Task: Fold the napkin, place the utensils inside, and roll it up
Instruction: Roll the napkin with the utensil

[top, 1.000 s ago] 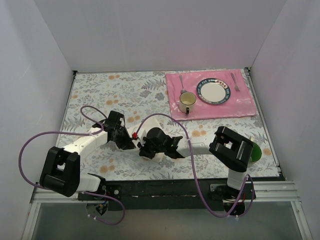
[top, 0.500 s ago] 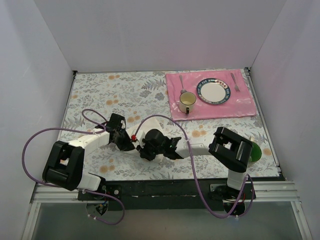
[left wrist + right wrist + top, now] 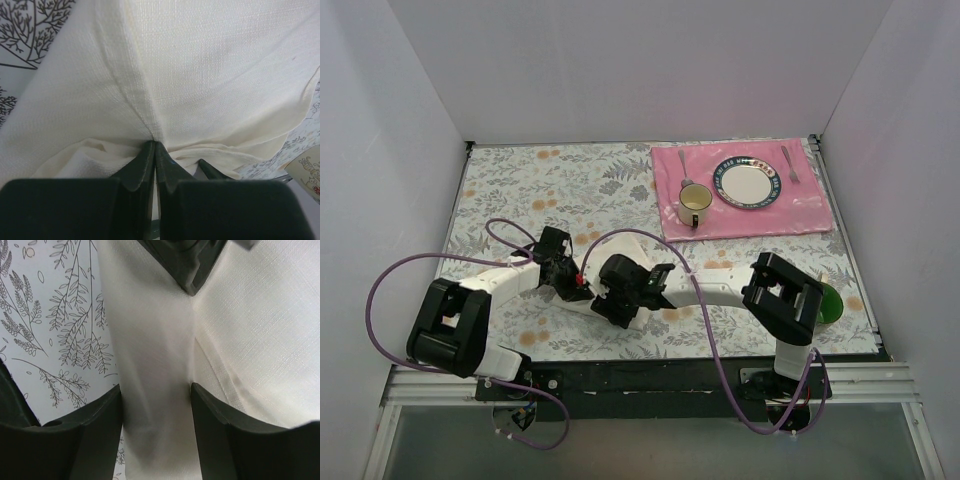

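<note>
pinching a gathered fold of the napkin [image 3: 215,75], the left gripper [image 3: 154,145] has its fingers pressed together, with the off-white cloth bunched into creases right at the tips. a stitched hem runs from the upper left of the left wrist view down to the pinch. beyond the fingers the cloth spreads wide and fairly flat over the table [image 3: 520,190], whose leaf print shows at the top left corner and at the right edge of that view.

the right gripper [image 3: 155,390] has its fingers spread, one on each side of a smooth band of napkin that runs between them. whether they touch the cloth cannot be told. the dark tip of the left gripper shows at the top of the right wrist view, set on the same cloth, so the two grippers face each other close together.

from above, both arms reach in toward the middle of the near half of the table, and their wrists cover most of the napkin there.

well apart, at the far right, a pink placemat [image 3: 740,215] carries a plate [image 3: 747,185], a cup [image 3: 694,203] just left of it, and cutlery [image 3: 789,163] at either side of the plate. something green [image 3: 830,305] sits partly behind the right arm's elbow.
</note>
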Tool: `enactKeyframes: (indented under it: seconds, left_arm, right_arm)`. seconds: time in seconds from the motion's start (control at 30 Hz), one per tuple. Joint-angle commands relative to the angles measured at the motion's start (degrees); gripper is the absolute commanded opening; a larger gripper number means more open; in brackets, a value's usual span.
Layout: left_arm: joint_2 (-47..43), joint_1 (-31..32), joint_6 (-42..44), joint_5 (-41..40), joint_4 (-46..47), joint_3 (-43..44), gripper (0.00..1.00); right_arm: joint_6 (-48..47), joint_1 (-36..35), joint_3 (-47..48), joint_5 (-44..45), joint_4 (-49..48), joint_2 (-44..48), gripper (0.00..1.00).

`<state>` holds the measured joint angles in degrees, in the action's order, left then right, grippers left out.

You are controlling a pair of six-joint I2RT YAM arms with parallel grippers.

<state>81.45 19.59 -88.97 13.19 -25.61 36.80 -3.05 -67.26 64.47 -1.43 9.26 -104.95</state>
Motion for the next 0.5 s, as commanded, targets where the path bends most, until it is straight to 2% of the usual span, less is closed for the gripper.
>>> enactKeyframes:
  seconds: [0.0,0.2,0.27,0.3,0.47]
  left_arm:
    - [2.14,0.18,1.69,-5.81,-3.22,-2.87,0.02]
    - [-4.10,0.27,1.08,-6.25,-6.99,2.05,0.17]
    - [-5.50,0.18,0.82,-5.55,-7.35,3.54,0.25]
    - [-7.51,0.18,0.55,-5.02,-7.09,4.07,0.34]
    - [-10.34,0.27,1.08,-6.33,-10.07,10.12,0.41]
  right_arm:
    - [-0.65,-0.32,2.68,-1.11,5.33,1.85,0.63]
    - [1.55,-0.23,3.91,-2.97,7.26,5.27,0.67]
    - [1.90,0.03,4.61,-2.70,8.23,6.59,0.69]
    - [2.17,0.03,5.31,-2.70,8.67,6.94,0.70]
    - [2.61,1.16,5.32,-3.14,9.55,9.32,0.72]
